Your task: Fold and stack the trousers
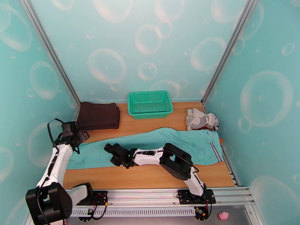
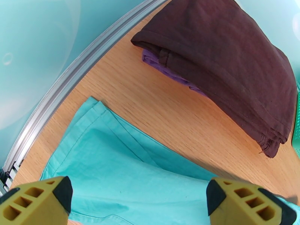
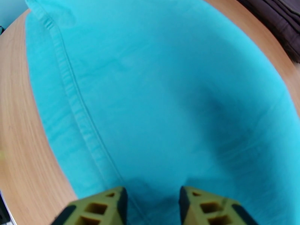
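Two grippers: your left gripper [image 2: 138,201] spreads wide, the light teal cloth trousers [image 2: 123,165] beneath its fingers; your right gripper [image 3: 152,207] stands narrowly parted above them.

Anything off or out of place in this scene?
A grey plush toy sits at the table's far right corner, near the trousers' waistband; unrelated to folding. A small pink object lies off the table, past the near rail. Nothing looks damaged.
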You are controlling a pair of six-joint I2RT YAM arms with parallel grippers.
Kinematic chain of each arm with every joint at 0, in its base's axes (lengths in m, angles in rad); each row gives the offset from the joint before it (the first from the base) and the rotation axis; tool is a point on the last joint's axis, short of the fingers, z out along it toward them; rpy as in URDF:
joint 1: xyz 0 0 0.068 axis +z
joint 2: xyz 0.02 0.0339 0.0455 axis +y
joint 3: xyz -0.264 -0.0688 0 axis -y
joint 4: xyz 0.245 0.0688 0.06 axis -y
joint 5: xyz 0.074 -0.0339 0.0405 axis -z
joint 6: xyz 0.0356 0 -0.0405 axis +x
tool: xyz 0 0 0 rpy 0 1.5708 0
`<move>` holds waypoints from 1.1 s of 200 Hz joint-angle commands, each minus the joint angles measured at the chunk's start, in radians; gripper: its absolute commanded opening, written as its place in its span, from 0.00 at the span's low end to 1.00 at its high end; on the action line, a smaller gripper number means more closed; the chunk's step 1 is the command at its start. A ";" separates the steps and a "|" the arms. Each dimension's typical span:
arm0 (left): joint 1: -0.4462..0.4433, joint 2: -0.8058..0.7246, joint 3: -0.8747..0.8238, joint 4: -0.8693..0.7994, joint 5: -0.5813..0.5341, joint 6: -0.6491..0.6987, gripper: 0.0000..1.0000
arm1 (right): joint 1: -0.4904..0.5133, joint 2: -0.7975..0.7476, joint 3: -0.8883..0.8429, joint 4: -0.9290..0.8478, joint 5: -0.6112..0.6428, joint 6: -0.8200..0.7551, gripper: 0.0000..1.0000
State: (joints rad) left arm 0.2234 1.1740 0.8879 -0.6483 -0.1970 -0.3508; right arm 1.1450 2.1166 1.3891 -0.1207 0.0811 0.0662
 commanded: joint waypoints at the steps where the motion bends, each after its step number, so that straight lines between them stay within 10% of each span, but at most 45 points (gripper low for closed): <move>1: 0.005 -0.010 -0.010 0.027 0.024 0.019 0.99 | 0.010 -0.019 -0.021 -0.010 -0.011 0.026 0.42; 144: 0.004 -0.011 -0.016 0.033 0.039 0.022 1.00 | 0.056 0.009 0.017 -0.064 0.069 0.012 0.39; 220: -0.001 -0.011 -0.017 0.035 0.048 0.021 0.99 | 0.045 0.003 0.025 -0.062 0.072 0.006 0.15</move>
State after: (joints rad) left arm 0.2234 1.1740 0.8860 -0.6304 -0.1715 -0.3397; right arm 1.1969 2.1159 1.3876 -0.1661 0.1333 0.0666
